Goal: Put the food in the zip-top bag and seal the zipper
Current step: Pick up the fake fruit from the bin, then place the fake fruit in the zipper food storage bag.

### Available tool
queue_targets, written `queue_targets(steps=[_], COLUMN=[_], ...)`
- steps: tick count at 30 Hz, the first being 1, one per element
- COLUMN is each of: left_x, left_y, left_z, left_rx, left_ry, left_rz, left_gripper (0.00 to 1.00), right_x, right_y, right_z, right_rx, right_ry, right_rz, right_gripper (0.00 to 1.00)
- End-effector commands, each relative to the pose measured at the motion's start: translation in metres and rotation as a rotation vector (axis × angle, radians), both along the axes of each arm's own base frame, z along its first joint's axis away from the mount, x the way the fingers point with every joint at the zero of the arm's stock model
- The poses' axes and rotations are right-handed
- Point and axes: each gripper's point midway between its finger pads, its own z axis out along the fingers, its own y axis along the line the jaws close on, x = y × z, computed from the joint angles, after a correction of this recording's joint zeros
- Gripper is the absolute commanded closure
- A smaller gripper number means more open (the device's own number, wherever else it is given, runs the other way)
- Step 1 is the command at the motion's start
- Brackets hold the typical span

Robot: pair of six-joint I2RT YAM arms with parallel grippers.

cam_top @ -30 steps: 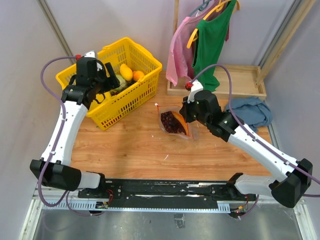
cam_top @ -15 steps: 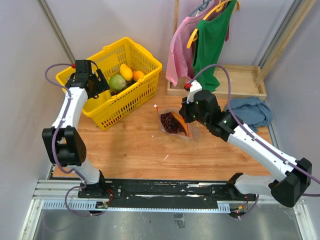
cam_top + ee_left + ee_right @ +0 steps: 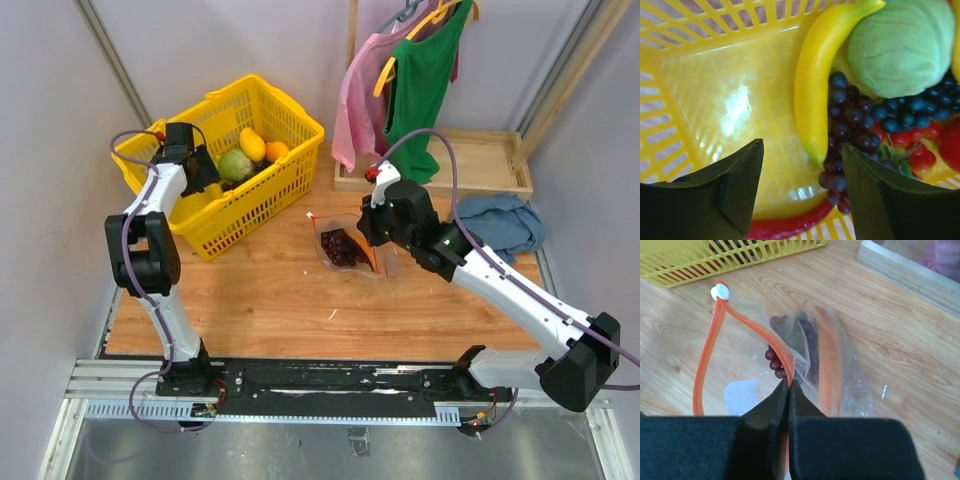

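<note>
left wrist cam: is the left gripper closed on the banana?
No: the left gripper stands open, fingers wide apart, and the banana lies in the yellow basket beyond it.

The wooden table [image 3: 270,290] carries five items. A yellow basket [image 3: 262,190] stands at the far left. A clear bag [image 3: 345,245] lies near the centre, apart from the basket. A wooden base [image 3: 490,160] sits at the far right, with a blue cloth [image 3: 500,222] just in front of it. A small white scrap [image 3: 332,314] lies on the near side of the bag.
</note>
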Motion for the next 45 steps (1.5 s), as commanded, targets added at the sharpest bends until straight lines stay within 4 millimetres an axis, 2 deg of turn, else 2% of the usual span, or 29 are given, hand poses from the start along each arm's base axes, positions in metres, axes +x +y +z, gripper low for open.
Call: queue_targets(steps=[1, 5, 14, 18, 21, 25, 30, 32, 36, 45], left_x=[0.02, 0.027, 0.026, 0.025, 0.025, 0.024, 0.015, 0.01, -0.005, -0.039], left_y=[0.014, 0.007, 0.01, 0.012, 0.013, 0.01, 0.008, 0.008, 0.004, -0.015], left_z=[-0.013, -0.037, -0.097, -0.113, -0.115, -0.099, -0.057, -0.034, 0.0, 0.06], left_rx=[0.016, -0.024, -0.019, -0.011, -0.005, -0.014, -0.012, -0.009, -0.014, -0.059], left_ry=[-0.016, 0.001, 0.111, 0.146, 0.152, 0.132, 0.08, 0.05, 0.011, -0.074], left_rz=[0.019, -0.007, 0.006, 0.005, 0.003, -0.004, -0.001, 0.004, -0.001, -0.054], left_gripper=[0.35, 0.38, 0.41, 0.46, 0.53, 0.71, 0.88, 0.93, 0.99, 1.0], right_x=[0.003, 0.005, 0.008, 0.008, 0.008, 0.007, 0.006, 0.006, 0.005, 0.007], right_y=[0.004, 0.004, 0.003, 0.005, 0.006, 0.007, 0.008, 0.008, 0.008, 0.006], right_z=[-0.003, -0.006, -0.011, -0.013, -0.013, -0.012, -0.009, -0.008, -0.007, -0.008], right_rx=[0.0, -0.002, -0.002, 0.006, 0.009, 0.013, 0.022, 0.024, 0.029, 0.019], right_ry=[-0.01, -0.002, 0.007, 0.015, 0.017, 0.021, 0.02, 0.021, 0.022, 0.027], right_rz=[0.021, 0.022, 0.021, 0.028, 0.033, 0.04, 0.05, 0.051, 0.049, 0.032], right_gripper=[0.99, 0.99, 0.99, 0.99, 0.99, 0.99, 0.99, 0.99, 0.99, 0.99])
